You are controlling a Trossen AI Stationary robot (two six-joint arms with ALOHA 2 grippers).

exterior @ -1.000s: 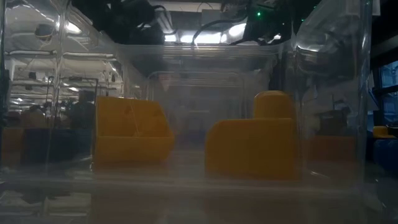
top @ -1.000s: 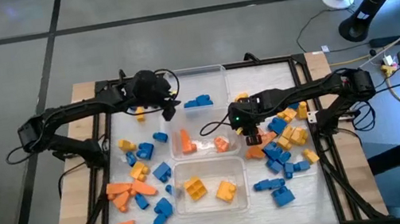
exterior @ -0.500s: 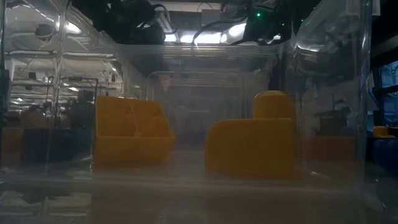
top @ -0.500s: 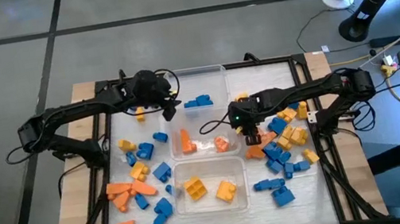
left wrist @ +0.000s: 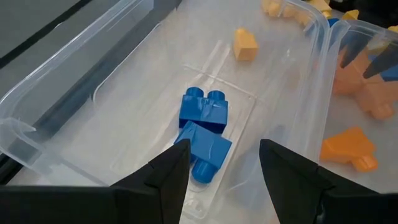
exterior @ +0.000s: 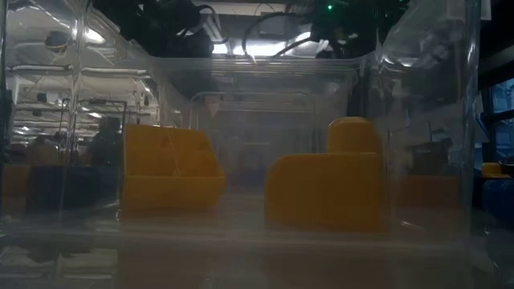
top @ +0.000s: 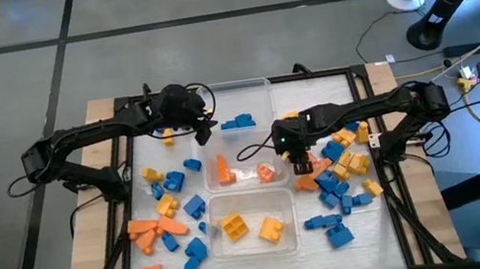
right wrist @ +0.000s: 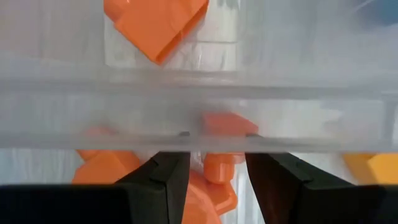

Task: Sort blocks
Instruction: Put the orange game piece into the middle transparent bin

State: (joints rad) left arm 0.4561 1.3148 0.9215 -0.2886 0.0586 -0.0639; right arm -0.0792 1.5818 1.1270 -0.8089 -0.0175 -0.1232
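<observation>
Blue, orange and yellow blocks lie loose on the table left [top: 170, 213] and right [top: 343, 171] of three clear tubs. Two blue blocks [left wrist: 202, 134] lie in the far tub [top: 257, 88], orange ones [top: 223, 170] in the middle tub, yellow ones [exterior: 173, 177] in the near tub. My left gripper [top: 204, 130] [left wrist: 224, 152] hangs open and empty over the far tub's left part. My right gripper [top: 297, 156] [right wrist: 217, 162] is down at the middle tub's right wall [right wrist: 199, 106], shut on an orange block. My right gripper has an orange block [right wrist: 219, 171] pinched between its two fingers. It comes from above, pointing down, just outside the middle tub's right wall. The block fills the gap between the fingers [right wrist: 168, 180]. Whether it is clear of the table, I cannot tell.
More orange blocks [top: 306, 182] lie right under and beside my right gripper, with blue and yellow ones [top: 331, 188] close by. The tubs' walls stand between the two piles. A black frame [top: 377, 146] runs round the table. Cables cross the floor beyond the far right corner.
My right gripper has edged slightly toward the middle tub and risen a little. My left arm has kept still.
</observation>
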